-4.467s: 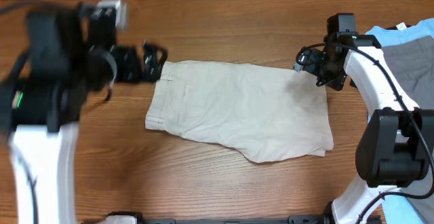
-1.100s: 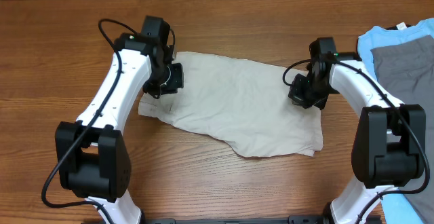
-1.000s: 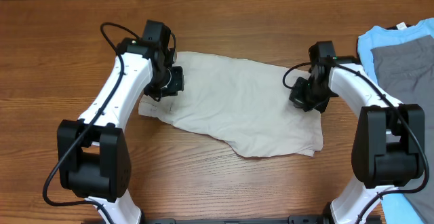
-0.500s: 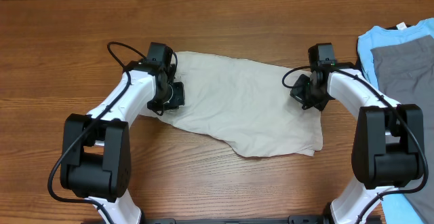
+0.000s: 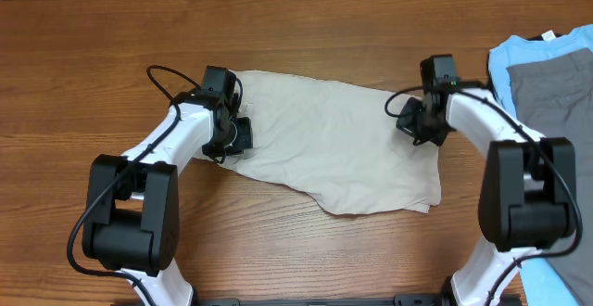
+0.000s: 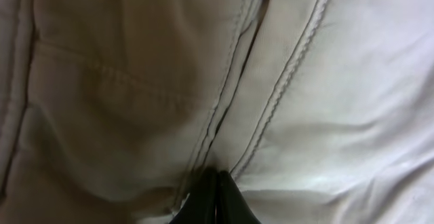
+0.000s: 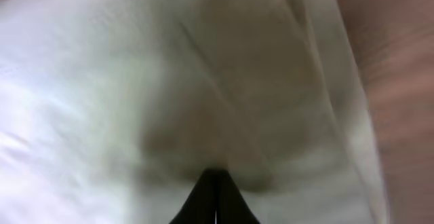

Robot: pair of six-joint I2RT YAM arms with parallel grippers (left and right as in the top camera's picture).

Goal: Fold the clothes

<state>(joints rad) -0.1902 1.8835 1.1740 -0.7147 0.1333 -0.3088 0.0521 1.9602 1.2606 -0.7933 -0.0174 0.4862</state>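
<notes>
**Beige shorts flat on a wood-grain tabletop, pinched at both ends**

The tabletop (image 5: 93, 65) is brown wood with long streaks of grain running left to right and a dull, even finish. Nothing of the room shows beyond it.

The shorts (image 5: 334, 144) lie in the middle of the tabletop, a little toward its far edge, spread as a wide, roughly four-sided sheet. The far edge of the cloth runs almost straight, while the near edge slants down to a rounded corner on the right. The cloth is pale beige, matte and soft, with shallow wrinkles. In the left wrist view it carries raised double-stitched seams and a darker, shaded panel. The right wrist view is blurred and shows only smooth folds beside a strip of wood.

The left gripper (image 5: 232, 139) sits on the left end of the shorts, and its black fingertips are closed together on a crease of cloth. The right gripper (image 5: 417, 125) sits at the right end, near the far corner of the garment, with its tips likewise closed on the fabric.

At the right edge of the tabletop a light blue T-shirt (image 5: 533, 51) lies flat, with a grey garment (image 5: 551, 83) on top of it. Both are well apart from the shorts.
</notes>
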